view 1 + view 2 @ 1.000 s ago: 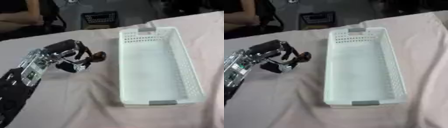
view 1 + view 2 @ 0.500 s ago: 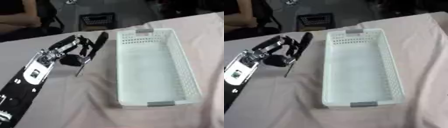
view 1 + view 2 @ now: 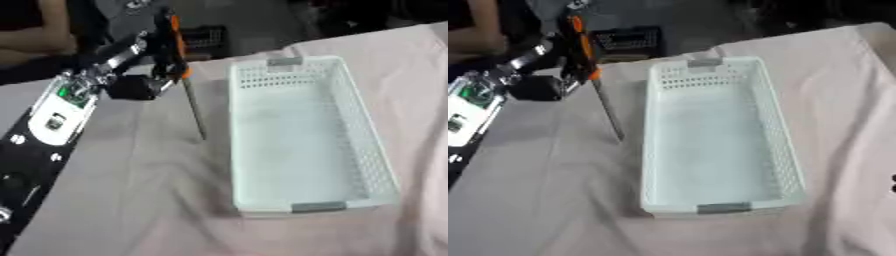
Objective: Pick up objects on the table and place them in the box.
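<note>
I see the white box (image 3: 306, 135) lying empty on the desk (image 3: 157, 200). Left of it my left hand (image 3: 144, 75) has fingers (image 3: 166, 47) clamped on a screwdriver (image 3: 179, 65) w/ orange handle, shaft pointing down, tip near cloth.

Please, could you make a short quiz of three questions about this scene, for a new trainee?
1. True or false: the white basket already holds an object.
2. Which robot hand holds the screwdriver: A) left, B) right, C) neither?
3. Fill in: the screwdriver's metal tip points ____, toward the pink cloth.

Key
1. False: the basket is empty.
2. A: the left robot hand holds its orange and black handle, to the left of the basket.
3. Down.
</note>
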Robot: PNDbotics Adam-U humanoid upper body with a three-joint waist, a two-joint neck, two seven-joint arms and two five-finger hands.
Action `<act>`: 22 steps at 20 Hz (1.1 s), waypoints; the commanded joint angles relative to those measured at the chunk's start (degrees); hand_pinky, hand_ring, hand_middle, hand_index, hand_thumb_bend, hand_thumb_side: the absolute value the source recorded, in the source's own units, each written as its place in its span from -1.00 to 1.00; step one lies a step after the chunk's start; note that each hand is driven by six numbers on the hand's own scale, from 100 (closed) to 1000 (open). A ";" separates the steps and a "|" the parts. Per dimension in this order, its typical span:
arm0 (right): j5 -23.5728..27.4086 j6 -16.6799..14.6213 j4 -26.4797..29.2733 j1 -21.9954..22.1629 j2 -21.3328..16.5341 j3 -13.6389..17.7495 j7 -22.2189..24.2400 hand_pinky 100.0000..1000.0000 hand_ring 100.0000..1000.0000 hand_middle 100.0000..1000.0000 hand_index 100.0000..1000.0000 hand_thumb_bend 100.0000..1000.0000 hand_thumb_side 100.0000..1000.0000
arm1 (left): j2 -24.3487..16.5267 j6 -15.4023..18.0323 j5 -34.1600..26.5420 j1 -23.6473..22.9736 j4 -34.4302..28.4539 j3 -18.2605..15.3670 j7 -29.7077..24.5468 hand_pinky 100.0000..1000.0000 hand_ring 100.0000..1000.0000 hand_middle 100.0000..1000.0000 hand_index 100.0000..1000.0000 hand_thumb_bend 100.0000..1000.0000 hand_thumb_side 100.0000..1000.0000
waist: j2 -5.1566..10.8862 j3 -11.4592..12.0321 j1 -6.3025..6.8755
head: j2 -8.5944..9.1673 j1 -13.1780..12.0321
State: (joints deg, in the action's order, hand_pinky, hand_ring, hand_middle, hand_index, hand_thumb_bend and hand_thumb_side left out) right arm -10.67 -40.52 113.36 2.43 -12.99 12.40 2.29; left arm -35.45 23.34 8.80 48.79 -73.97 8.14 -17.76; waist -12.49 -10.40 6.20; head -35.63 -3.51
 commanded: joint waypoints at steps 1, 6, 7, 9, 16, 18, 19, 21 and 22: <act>0.11 0.07 1.23 0.12 -0.53 0.12 0.21 -0.27 0.00 0.10 0.59 -1.00 0.47 | -2.14 -0.21 -0.95 2.73 -2.09 -0.58 0.48 0.26 -0.33 -0.71 -0.31 -1.00 -0.15 | 1.05 0.02 -0.22 | 1.08 0.42; 0.44 0.09 1.23 0.16 -0.55 -0.22 0.58 -0.27 0.00 0.10 0.60 -1.00 0.47 | 1.64 -0.68 -2.09 6.46 -2.57 1.27 -0.95 0.26 -0.33 -0.71 -0.31 -1.00 -0.10 | 1.24 -0.61 -0.40 | 1.11 0.06; 0.57 0.10 1.23 0.12 -0.53 -0.30 0.70 -0.27 0.00 0.10 0.60 -1.00 0.47 | 2.96 -0.67 -2.16 7.33 -2.56 1.87 -1.55 0.26 -0.33 -0.71 -0.31 -1.00 -0.12 | 1.25 -0.83 -0.47 | 1.19 -0.02; 0.89 0.04 1.23 -0.03 -0.56 -0.43 0.87 -0.26 0.00 0.10 0.59 -1.00 0.47 | 4.97 -0.39 -1.45 8.83 -2.70 3.04 -2.82 0.26 -0.33 -0.71 -0.31 -1.00 -0.16 | 1.27 -1.31 -0.55 | 1.29 -0.21; 2.04 -0.06 1.23 -0.58 -0.78 -0.93 1.83 -0.26 0.00 0.10 0.59 -1.00 0.47 | 10.84 2.53 7.83 12.73 -2.41 7.22 -5.76 0.29 0.01 -0.04 0.15 -1.00 -0.71 | 1.34 -2.78 -0.46 | 1.70 -1.19; 2.31 -0.01 1.23 -0.73 -0.79 -0.90 2.03 -0.26 0.00 0.10 0.59 -1.00 0.47 | 11.05 5.10 18.82 13.13 -3.89 8.46 -6.54 0.42 0.46 0.50 0.55 -0.36 -0.79 | 1.38 -3.01 -0.41 | 1.63 -1.25; 2.43 0.00 1.23 -0.77 -0.80 -0.87 2.09 -0.26 0.00 0.10 0.59 -1.00 0.47 | 11.10 6.56 25.37 13.18 -4.78 8.97 -6.82 0.54 0.66 0.70 0.72 0.24 -0.18 | 1.41 -3.07 -0.37 | 1.61 -1.25; 2.62 0.03 1.23 -0.83 -0.81 -0.88 2.26 -0.26 0.00 0.09 0.59 -1.00 0.47 | 11.46 9.50 38.93 12.87 -6.82 9.67 -5.43 0.60 0.77 0.80 0.79 0.57 0.22 | 1.44 -3.14 -0.31 | 1.66 -1.22; 2.67 0.03 1.23 -0.84 -0.82 -0.90 2.38 -0.26 0.00 0.09 0.59 -1.00 0.47 | 11.66 10.60 44.24 12.64 -7.45 9.98 -3.48 0.66 0.86 0.87 0.82 0.67 0.53 | 1.46 -3.14 -0.29 | 1.73 -1.11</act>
State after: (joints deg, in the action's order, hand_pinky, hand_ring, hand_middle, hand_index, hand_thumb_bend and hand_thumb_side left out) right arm -8.37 -40.50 113.36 2.03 -13.05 11.47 4.39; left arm -23.45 32.35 46.32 60.26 -79.52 18.01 -22.17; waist -12.02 -13.47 6.22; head -34.66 -4.14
